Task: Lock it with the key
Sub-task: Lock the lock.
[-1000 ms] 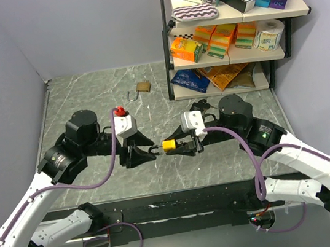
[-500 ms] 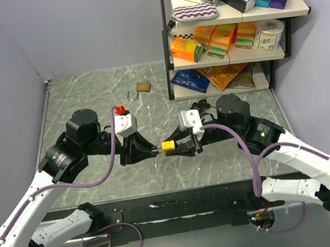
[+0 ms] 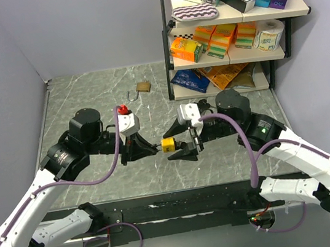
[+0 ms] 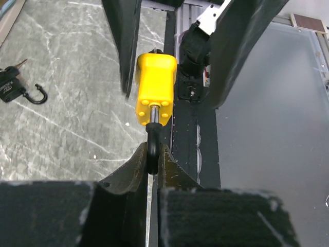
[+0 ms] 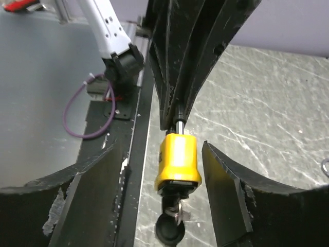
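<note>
The yellow padlock hung above the bench between the two arms. The left jaws were pinched shut on its shackle, and the right jaws stood wide on either side of its body, gripping nothing. A black-headed key sat in the keyhole, so insertion looked done; whether the shackle was pressed home could not be told, and turning the key seemingly remained.
</note>
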`<state>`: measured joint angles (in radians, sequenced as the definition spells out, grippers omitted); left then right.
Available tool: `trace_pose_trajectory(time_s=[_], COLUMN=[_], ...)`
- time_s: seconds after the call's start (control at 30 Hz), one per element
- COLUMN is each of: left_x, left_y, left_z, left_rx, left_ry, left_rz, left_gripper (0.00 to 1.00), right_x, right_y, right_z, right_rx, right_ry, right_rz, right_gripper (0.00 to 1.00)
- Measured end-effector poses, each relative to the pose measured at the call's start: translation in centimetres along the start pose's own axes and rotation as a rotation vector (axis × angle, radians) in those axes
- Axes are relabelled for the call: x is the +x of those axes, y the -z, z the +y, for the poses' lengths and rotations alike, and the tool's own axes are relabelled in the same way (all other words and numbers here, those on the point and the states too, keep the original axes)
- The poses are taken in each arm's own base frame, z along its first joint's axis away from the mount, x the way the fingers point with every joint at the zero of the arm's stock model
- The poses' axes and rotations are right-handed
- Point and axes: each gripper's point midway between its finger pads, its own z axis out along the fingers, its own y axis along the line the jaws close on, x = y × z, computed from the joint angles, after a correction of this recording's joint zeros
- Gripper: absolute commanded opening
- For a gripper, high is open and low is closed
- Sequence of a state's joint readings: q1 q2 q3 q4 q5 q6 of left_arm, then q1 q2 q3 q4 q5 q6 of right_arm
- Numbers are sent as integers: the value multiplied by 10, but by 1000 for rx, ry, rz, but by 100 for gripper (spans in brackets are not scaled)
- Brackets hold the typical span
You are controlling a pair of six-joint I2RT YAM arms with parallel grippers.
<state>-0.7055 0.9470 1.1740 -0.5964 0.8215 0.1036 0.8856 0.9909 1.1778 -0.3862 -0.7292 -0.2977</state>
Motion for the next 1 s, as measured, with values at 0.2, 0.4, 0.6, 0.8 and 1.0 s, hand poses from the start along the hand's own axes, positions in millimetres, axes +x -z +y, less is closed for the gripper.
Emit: trace_pose_trajectory(time_s=[0.2,0.4,0.6,0.8,1.0], left_x=[0,-3,-6,-6,-3], left_y=[0,0,-1,-2,-7], left_z=[-1,-4,-5,-5,-2], left_rx=[0,10,16,16,16], left_ry=[24,56,81,106,134], left_rz=[-1,-12,-22,-28,-45], left_gripper=[1,1,1,1,1], right_x=[0,16,22,22,25], right_y=[10,6,4,3,4], right_z=[-1,-1,-2,-3,-4], right_rx=[-8,-29,-35,-41,-43], right_ry=[-48,-105,-117,-121,-151], right_rz=[20,75,92,93,103], right_gripper=[70,63,25,0,0])
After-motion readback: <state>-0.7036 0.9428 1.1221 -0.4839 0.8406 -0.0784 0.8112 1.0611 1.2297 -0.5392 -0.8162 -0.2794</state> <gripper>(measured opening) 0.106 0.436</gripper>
